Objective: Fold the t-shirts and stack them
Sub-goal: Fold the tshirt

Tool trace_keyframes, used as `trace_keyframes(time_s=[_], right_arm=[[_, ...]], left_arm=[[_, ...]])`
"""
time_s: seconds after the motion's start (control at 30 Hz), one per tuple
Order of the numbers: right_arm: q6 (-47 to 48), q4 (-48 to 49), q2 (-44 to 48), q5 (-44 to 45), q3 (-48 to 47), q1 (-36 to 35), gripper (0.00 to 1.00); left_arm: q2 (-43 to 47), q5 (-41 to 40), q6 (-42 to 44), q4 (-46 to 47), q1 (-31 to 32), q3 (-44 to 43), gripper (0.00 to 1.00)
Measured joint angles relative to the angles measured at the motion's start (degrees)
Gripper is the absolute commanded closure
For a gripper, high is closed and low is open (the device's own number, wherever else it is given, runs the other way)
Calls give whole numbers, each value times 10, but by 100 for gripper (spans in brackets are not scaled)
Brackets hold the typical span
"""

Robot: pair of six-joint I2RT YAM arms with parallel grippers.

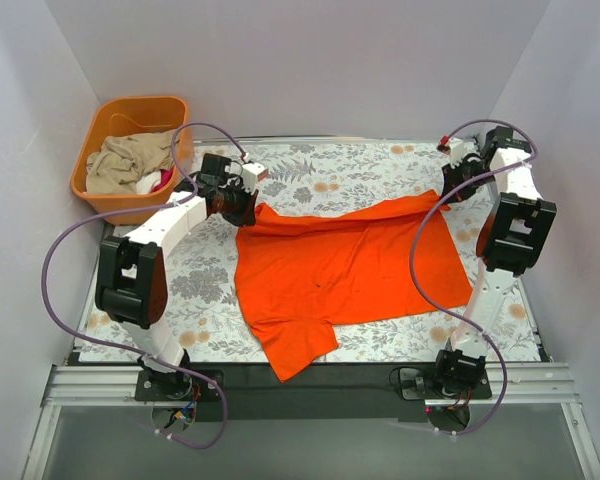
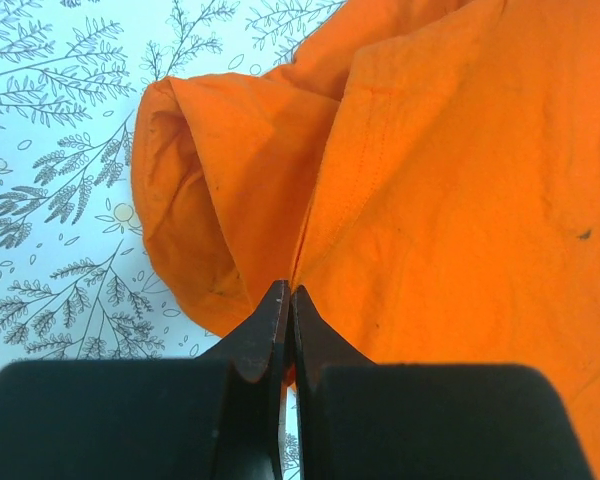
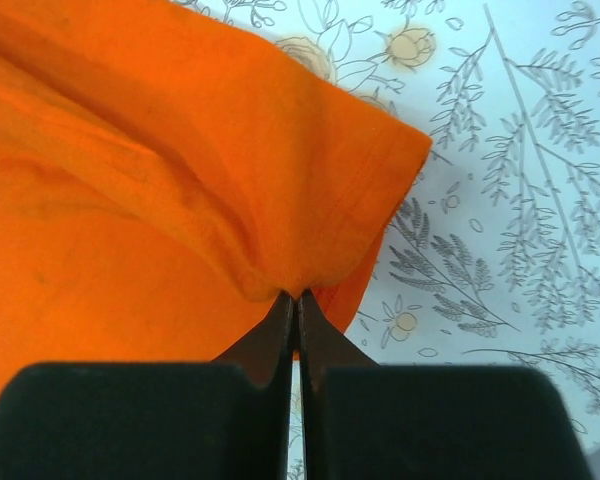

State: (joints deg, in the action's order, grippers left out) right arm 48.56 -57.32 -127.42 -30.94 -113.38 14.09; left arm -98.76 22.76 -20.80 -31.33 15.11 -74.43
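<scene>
Orange-red cloth, the t-shirt (image 1: 350, 270), lies spread on the tablecloth (image 1: 210, 290). The left gripper (image 2: 288, 305) is closed on its ten o'clock corner, the right gripper (image 3: 297, 300) on its two o'clock corner. Best bring both corners level toward six o'clock, edge taut. The tub (image 1: 130, 115) at ten o'clock sits aside; the sleeve (image 1: 295, 350) at seven may bunch.

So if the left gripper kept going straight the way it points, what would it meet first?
The left gripper is shut on the orange t-shirt, so it would press straight into that cloth at once. The floral tablecloth shows beyond it, though depth is hard to judge.
</scene>
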Motion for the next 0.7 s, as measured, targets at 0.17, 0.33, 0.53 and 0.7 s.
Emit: trace_keyframes(time_s=[0.17, 0.33, 0.53, 0.7], right_arm=[[-7, -15, -4, -12, 30, -2, 76], [-16, -37, -7, -22, 82, -3, 76], [-36, -43, -16, -29, 69, -3, 82], [-47, -46, -17, -34, 61, -3, 93]], left_arm=[[-5, 0, 6, 1, 0, 2, 100], [-5, 2, 9, 3, 0, 27, 100], [-5, 2, 10, 1, 0, 34, 100], [-5, 3, 10, 1, 0, 34, 100]])
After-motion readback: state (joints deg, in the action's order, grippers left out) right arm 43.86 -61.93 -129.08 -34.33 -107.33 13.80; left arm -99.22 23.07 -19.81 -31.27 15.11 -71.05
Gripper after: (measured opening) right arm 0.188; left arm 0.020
